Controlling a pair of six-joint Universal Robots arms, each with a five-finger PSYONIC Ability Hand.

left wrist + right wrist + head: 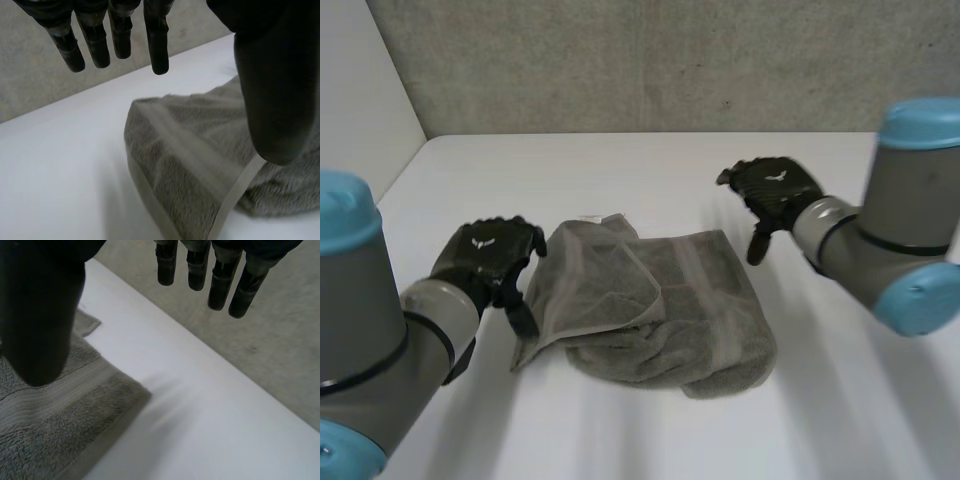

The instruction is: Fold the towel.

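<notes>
A grey towel point(660, 300) lies loosely folded and rumpled in the middle of the white table point(650, 170). My left hand point(490, 255) hovers open just beside the towel's left edge, touching nothing. In the left wrist view its fingers point(115, 40) hang straight above the table, and its thumb point(275, 90) is over the towel point(190, 150). My right hand point(775, 195) is open above the table at the towel's far right corner, holding nothing. In the right wrist view its thumb point(40, 325) is over the towel point(60, 425) and its fingers point(220, 275) point past the towel's corner.
A grey wall point(650, 60) rises behind the table's far edge. A pale wall point(360, 100) borders the table on the left. Bare table surface point(820, 400) surrounds the towel on all sides.
</notes>
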